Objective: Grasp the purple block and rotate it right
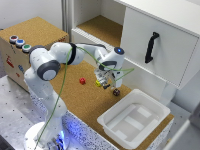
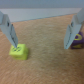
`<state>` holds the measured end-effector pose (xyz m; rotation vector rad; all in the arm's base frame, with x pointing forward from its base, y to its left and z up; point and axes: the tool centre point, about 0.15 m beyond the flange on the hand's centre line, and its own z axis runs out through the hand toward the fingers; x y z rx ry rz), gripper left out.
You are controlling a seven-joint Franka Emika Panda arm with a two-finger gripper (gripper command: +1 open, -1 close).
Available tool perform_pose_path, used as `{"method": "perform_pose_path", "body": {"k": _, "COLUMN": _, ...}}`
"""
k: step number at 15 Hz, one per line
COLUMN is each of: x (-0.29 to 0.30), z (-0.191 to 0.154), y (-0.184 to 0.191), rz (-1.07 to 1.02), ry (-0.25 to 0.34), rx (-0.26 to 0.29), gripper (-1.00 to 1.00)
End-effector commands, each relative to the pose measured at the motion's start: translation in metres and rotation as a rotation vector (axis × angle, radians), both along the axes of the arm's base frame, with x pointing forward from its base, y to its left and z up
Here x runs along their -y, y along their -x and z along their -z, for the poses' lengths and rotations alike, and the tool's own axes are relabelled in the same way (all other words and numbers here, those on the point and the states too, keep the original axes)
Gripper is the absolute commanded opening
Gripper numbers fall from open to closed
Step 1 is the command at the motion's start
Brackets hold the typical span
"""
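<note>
Overhead, pincer [image 1: 104, 83] hovering with fingers spread apart, clamped on nothing. Purple block [image 1: 116, 92] resting on the cork desk [image 1: 87, 107], just beside one fingertip [image 2: 69, 46] in the wrist view. Yellow-green block [image 2: 18, 51] beside the other fingertip; red block [image 1: 82, 80] nearby.
</note>
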<state>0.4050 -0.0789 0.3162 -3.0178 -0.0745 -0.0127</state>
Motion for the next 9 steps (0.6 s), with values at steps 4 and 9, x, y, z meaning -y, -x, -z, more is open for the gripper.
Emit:
{"method": "perform_pose_path", "body": {"k": 4, "x": -0.082, "z": 0.048, "y": 0.007, "rz": -0.189, "ry": 0.096, "rx": 0.029, "gripper": 1.00}}
{"method": "perform_pose_path", "body": {"k": 9, "x": -0.089, "z": 0.077, "y": -0.021, "rz": -0.012, "ry": 0.141, "rx": 0.109, "gripper": 1.00}}
